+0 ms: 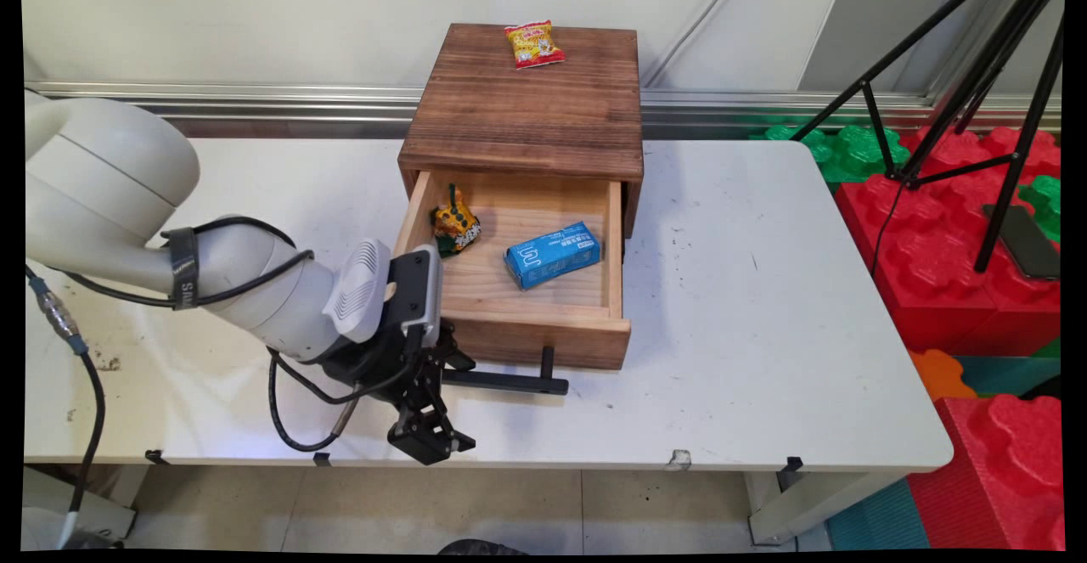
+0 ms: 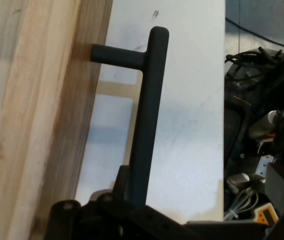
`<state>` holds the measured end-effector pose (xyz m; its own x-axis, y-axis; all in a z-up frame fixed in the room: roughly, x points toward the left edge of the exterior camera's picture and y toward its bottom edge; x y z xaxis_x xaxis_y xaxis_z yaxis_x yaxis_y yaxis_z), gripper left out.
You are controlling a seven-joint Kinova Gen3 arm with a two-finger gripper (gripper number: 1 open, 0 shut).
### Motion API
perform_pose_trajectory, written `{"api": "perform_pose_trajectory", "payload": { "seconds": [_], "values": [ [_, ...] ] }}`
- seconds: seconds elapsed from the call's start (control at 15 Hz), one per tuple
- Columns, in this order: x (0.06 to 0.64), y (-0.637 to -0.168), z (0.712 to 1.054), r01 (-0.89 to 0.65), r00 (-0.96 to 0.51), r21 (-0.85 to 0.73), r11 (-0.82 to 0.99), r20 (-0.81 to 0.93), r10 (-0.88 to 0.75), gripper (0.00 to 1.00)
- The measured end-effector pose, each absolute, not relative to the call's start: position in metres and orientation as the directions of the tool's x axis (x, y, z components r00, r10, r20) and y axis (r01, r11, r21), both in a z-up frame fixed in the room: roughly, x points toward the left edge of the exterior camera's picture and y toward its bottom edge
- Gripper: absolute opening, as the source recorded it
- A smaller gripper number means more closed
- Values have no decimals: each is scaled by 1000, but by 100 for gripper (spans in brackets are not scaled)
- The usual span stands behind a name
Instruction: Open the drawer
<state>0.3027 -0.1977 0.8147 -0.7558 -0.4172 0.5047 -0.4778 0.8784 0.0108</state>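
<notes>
Hand view cuts off the pincer (image 2: 132, 220) at the bottom edge, so its fingertips cannot be made out; it does not grip the black drawer handle (image 2: 144, 115), though the bar runs straight into its linkage. Main view shows the pincer (image 1: 429, 427) at the handle's (image 1: 509, 380) left end, before the open wooden drawer (image 1: 543, 338). Beyond it, inside, lie a blue box (image 1: 552, 255) and a yellow snack packet; another snack packet (image 1: 534, 44) sits atop the cabinet (image 1: 526, 113).
</notes>
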Motion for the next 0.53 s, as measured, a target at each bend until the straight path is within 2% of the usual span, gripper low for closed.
{"api": "perform_pose_trajectory", "payload": {
  "seconds": [0.53],
  "values": [
    [294, -190, 812, -474, -757, 24, 880, 500, -421, 100]
  ]
}}
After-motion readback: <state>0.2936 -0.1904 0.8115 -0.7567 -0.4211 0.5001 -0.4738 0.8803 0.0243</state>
